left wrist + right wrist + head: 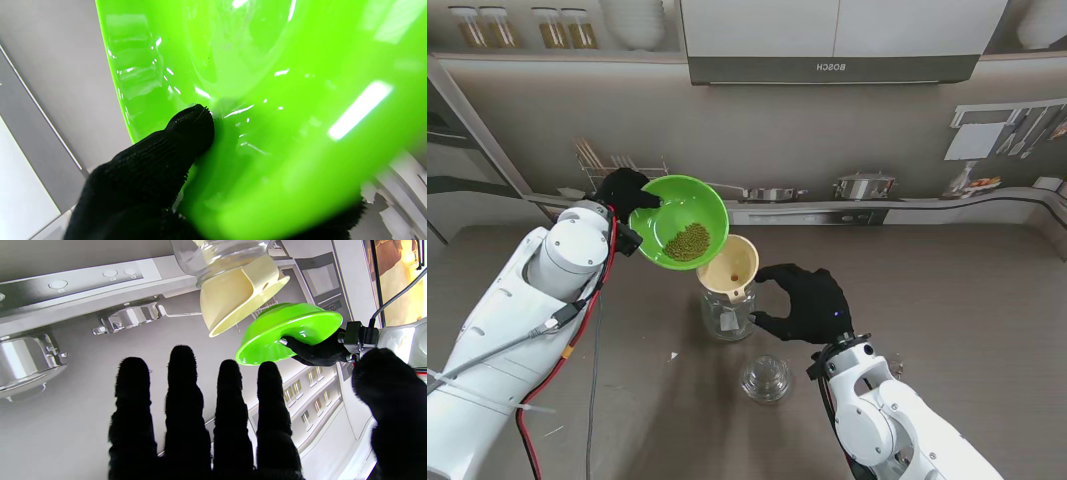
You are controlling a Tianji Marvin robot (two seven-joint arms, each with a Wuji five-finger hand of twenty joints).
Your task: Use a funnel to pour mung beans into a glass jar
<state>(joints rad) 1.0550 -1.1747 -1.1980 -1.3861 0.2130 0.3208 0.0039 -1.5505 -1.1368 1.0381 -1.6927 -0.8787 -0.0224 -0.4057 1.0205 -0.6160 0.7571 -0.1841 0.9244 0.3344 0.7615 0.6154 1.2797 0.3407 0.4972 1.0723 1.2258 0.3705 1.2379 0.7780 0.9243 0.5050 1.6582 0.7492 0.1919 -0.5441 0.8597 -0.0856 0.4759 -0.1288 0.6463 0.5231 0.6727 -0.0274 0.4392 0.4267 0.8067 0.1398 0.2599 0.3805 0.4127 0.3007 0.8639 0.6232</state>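
Observation:
My left hand [624,191] is shut on the rim of a green bowl [680,220], holding it in the air and tilted toward the funnel. A heap of mung beans [688,242] lies at the bowl's lower side. The cream funnel [729,265] sits in the mouth of the glass jar [726,314] on the table. My right hand [807,304] is open just right of the jar, fingers spread, not touching it. The left wrist view shows a black finger [190,126] pressed on the bowl [283,116]. In the right wrist view the funnel [233,296] and bowl [287,330] lie beyond my fingers [186,400].
A glass lid [765,378] lies on the brown table [967,290] nearer to me than the jar. A small white scrap [674,355] lies left of the lid. A kitchen backdrop stands behind the table.

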